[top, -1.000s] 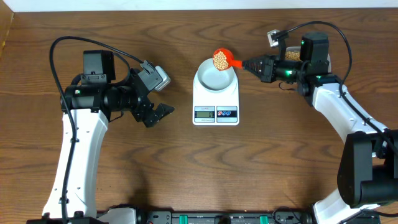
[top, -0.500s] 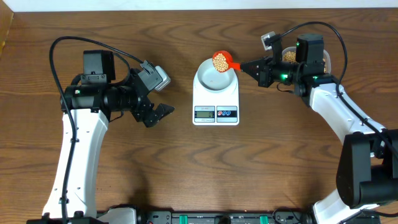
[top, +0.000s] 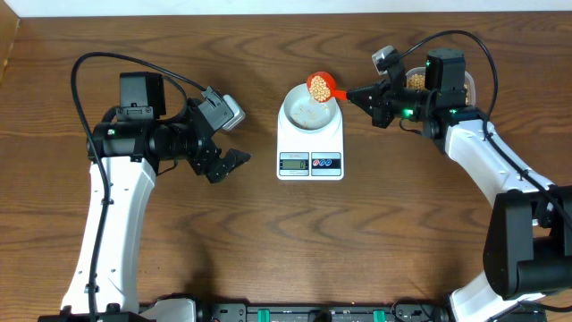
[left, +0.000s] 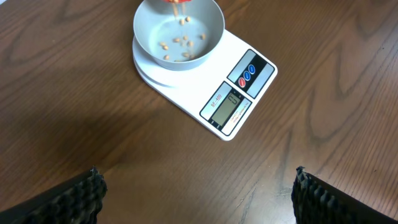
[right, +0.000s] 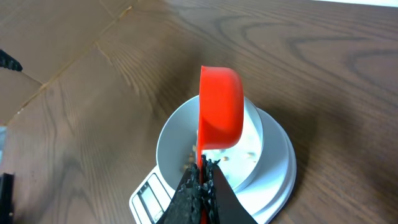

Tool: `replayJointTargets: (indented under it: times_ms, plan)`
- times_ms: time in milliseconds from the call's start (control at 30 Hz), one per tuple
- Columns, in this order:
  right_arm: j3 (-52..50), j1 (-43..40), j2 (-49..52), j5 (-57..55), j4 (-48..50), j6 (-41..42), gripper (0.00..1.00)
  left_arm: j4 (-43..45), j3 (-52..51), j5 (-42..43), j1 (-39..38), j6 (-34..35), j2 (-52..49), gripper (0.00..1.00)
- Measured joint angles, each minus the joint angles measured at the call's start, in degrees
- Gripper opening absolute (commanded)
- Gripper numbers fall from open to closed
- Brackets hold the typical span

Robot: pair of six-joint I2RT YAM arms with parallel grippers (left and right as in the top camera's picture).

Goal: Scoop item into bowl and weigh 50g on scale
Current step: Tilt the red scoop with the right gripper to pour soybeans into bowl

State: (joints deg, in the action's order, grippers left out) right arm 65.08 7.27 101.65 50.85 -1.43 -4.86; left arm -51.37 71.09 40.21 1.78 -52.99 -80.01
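The wooden table [top: 268, 233] carries the white digital scale [top: 310, 143] at its middle, with the display on the side nearest the robot. The left gripper [left: 199, 199] hangs over bare wood to the scale's left, its fingers spread wide and holding nothing. The right gripper [top: 362, 92] is pressed together on the handle of a red scoop [top: 319, 86] — the scoop is tipped slightly above the far rim of the pale bowl [top: 295, 116], which sits on the scale. Soybeans [left: 180, 42] — a scattered few — lie in the bowl's bottom, and more sit in the scoop.
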Motion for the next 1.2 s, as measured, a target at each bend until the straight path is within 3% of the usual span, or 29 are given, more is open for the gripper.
replayJointTargets:
  times_ms: [1200]
  plan:
    - [0.0,0.0,0.0,-0.35,-0.7,-13.66,0.01,0.0,0.0,0.0,0.0,0.0,0.0,0.98]
